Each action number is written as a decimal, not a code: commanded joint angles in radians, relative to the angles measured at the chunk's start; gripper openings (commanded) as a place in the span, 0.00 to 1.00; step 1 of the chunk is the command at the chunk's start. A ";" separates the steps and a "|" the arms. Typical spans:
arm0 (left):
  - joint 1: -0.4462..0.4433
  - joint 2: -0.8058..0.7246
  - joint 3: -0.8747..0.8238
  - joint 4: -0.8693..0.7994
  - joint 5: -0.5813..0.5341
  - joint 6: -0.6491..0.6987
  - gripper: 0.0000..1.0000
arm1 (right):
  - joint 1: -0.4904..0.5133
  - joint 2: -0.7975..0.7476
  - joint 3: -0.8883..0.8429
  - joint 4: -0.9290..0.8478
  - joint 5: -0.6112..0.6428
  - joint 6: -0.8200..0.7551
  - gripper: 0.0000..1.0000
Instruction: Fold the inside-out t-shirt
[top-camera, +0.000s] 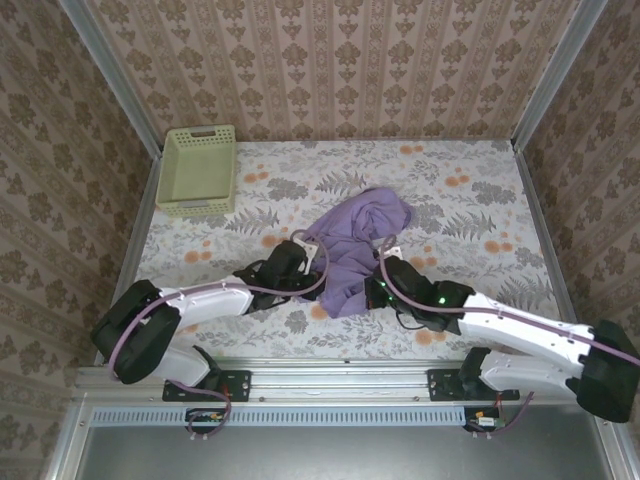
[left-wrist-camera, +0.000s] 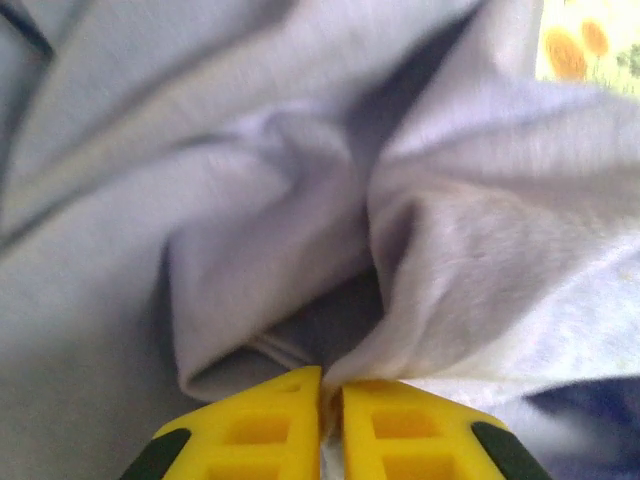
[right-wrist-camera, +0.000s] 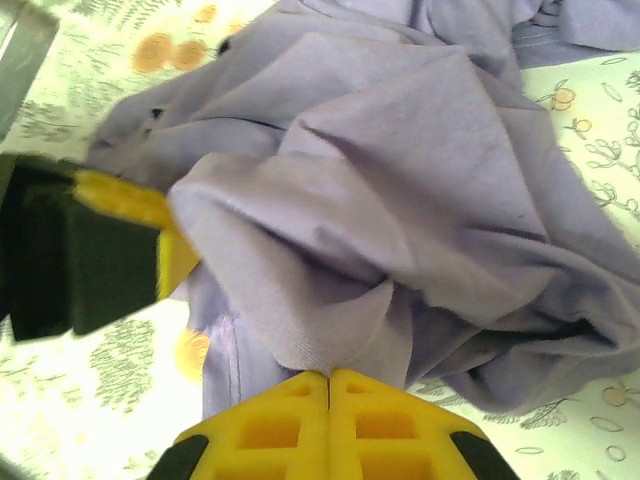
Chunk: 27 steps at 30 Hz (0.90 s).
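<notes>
Status: purple t-shirt (top-camera: 355, 240) crumpled mid-frame in top view | left gripper (left-wrist-camera: 331, 388) pinched tight on a fold | right gripper (right-wrist-camera: 329, 385) clamped on a cloth edge too | tip: imo lift both slowly, pull apart evenly so it opens flat instead of twisting

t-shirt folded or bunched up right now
Bunched up, not folded: the t-shirt lies in a crumpled heap on the table, left gripper and right gripper each pinching its fabric.

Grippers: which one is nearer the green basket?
The left gripper, pinching the t-shirt on its left side; the basket stands in the far-left corner, and the right gripper grips the opposite side.
</notes>
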 joint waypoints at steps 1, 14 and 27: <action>0.008 -0.013 0.065 -0.051 -0.036 0.046 0.11 | -0.003 -0.037 -0.054 0.013 -0.055 0.039 0.00; -0.172 -0.224 -0.048 -0.068 -0.091 0.049 0.33 | 0.022 0.068 -0.063 0.229 -0.147 -0.006 0.00; -0.255 -0.009 -0.047 0.141 0.002 0.017 0.40 | 0.030 0.054 -0.166 0.123 -0.016 0.095 0.13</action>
